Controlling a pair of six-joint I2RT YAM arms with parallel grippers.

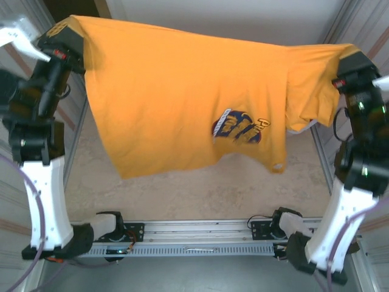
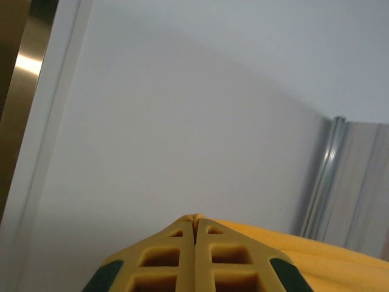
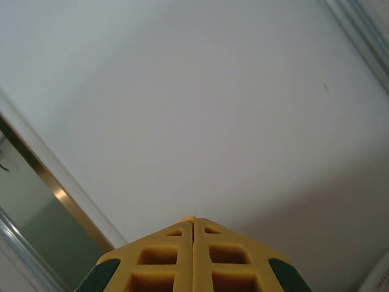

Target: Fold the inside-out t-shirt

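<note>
2 pinches on mustard t-shirt [image 1: 176, 91] w/ blue-white print [image 1: 238, 129]: L end effector [image 2: 194, 220] & R end effector [image 3: 193, 220], midair.

Soft, even light fills the top view; the mustard-yellow cotton t-shirt [image 1: 182, 91] looks saturated and throws a faint shadow on the beige table surface [image 1: 200, 193] beneath. Close to the lens, the left gripper [image 2: 194, 217] and the right gripper [image 3: 193, 219] look slightly blurred. Far left above the left jaws a brass-coloured metal strip [image 2: 24, 67] shows glare; the white wall [image 3: 213, 109] dims right of the right jaws.
</note>
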